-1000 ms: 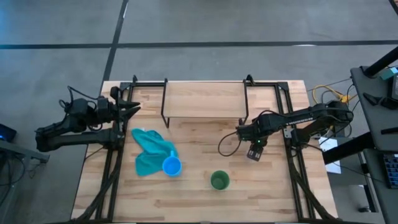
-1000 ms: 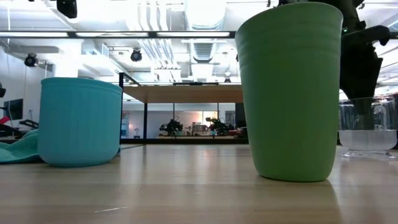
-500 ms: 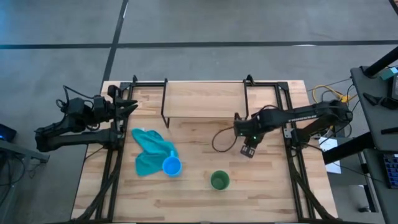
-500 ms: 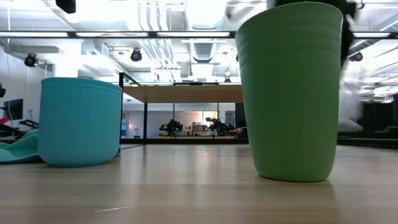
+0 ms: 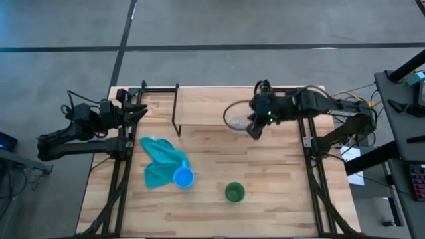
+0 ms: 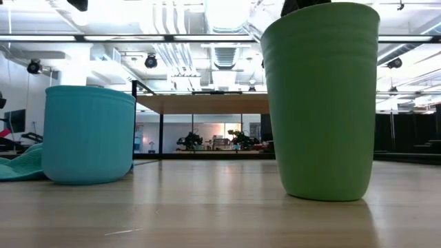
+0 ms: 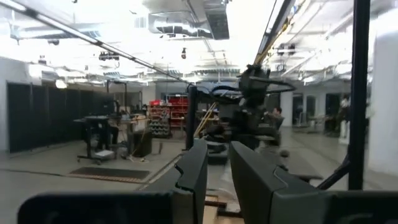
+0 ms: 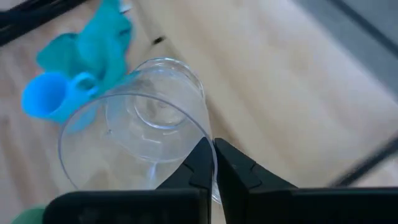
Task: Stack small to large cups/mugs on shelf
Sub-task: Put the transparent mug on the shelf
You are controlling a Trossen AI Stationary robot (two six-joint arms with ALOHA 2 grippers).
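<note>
My right gripper is shut on the clear glass cup over the right part of the shelf, a light-wood board on black legs near the table's far edge. In the right wrist view the glass cup shows its mouth toward the camera. The blue cup with a handle stands on its base at the teal cloth's near end. The green cup stands on its base nearer the near edge and looms large in the low view. My left gripper waits open at the table's left edge. My right gripper pinches the glass cup's rim on the side toward the table's right. One finger is inside the cup and the other outside. The cup is tilted. Whether its base touches the shelf, I cannot tell.
The teal cloth lies crumpled on the table's left half, beside the blue cup. Black frame rails run along both table sides. Bare tabletop lies between the shelf and the two standing cups.
My right gripper has risen from the table's right middle, carrying the glass cup up and toward the far edge, to above the shelf's right part. The cup has risen to the top of the low view and is now tilted.
</note>
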